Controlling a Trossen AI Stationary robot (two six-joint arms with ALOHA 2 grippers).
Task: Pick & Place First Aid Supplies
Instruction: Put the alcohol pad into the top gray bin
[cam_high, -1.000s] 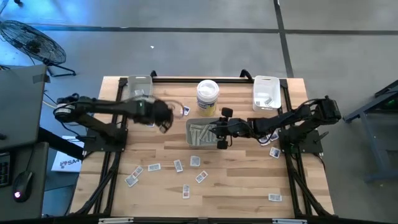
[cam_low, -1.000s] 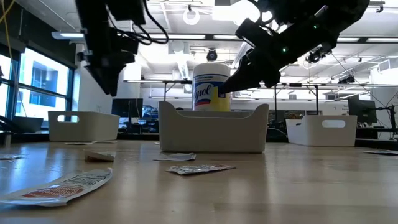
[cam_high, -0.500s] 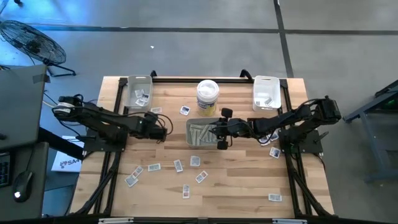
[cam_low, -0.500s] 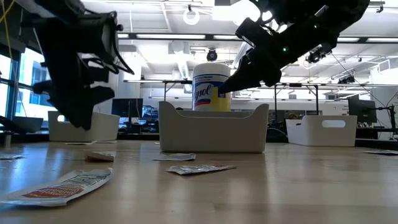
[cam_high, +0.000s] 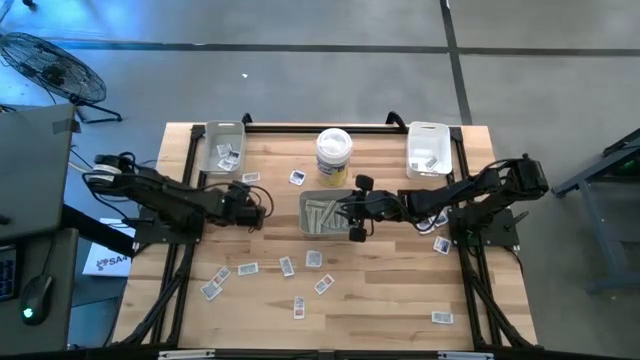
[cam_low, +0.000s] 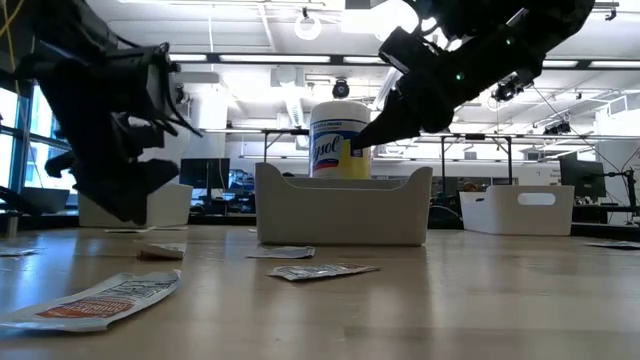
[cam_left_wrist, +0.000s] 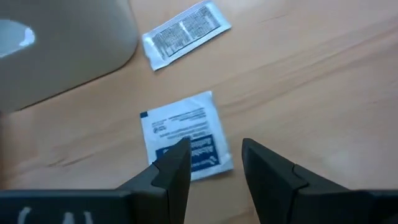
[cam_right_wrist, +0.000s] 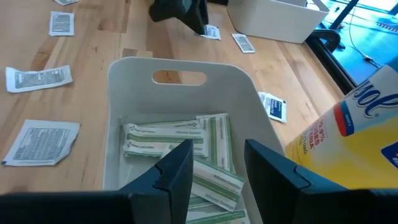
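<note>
The left claw (cam_left_wrist: 214, 163), released, hovers over a blue-printed packet (cam_left_wrist: 183, 134) at 9 o'clock on the table (cam_high: 380, 300); light, thin and floppy, it looks best pinched by an edge.

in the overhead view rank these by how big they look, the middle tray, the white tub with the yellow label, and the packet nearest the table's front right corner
1. Middle tray, holding long strips.
2. White tub; it stands taller, so nearer the camera, which may flatter it.
3. Packet by the front right corner, clearly smallest.
</note>
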